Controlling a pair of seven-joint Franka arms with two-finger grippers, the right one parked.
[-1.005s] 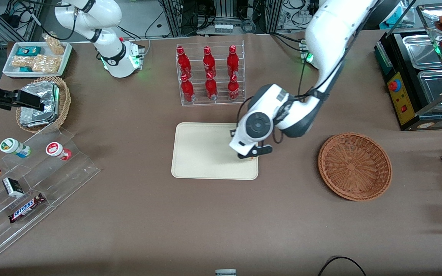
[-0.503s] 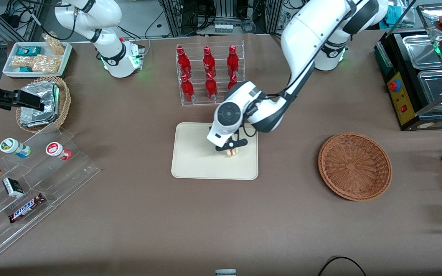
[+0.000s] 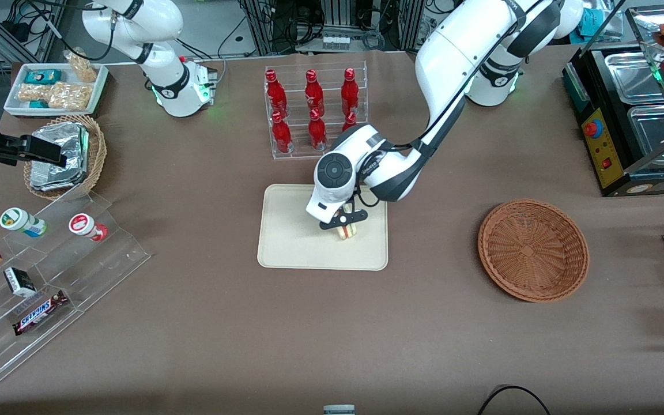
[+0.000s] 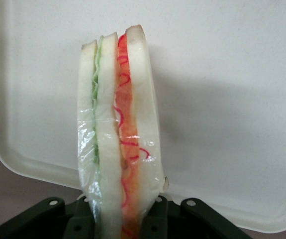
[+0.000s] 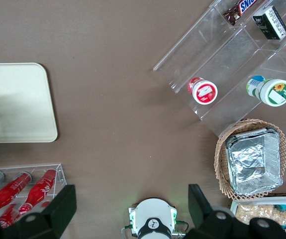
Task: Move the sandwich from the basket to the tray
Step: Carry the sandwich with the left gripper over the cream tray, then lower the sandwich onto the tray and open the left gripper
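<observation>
My claw (image 3: 344,223) is clenched on the sandwich (image 4: 117,149) over the tray (image 3: 291,242), well apart from the basket (image 3: 532,249); my wrist hides most of the sandwich in front view.

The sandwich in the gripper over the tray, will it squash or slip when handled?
Probably soft: the sandwich is layered white bread, so it likely squashes. Its clear wrap may be slippery. Held by the gripper on its narrow edge over the tray, it could tip once released.
</observation>
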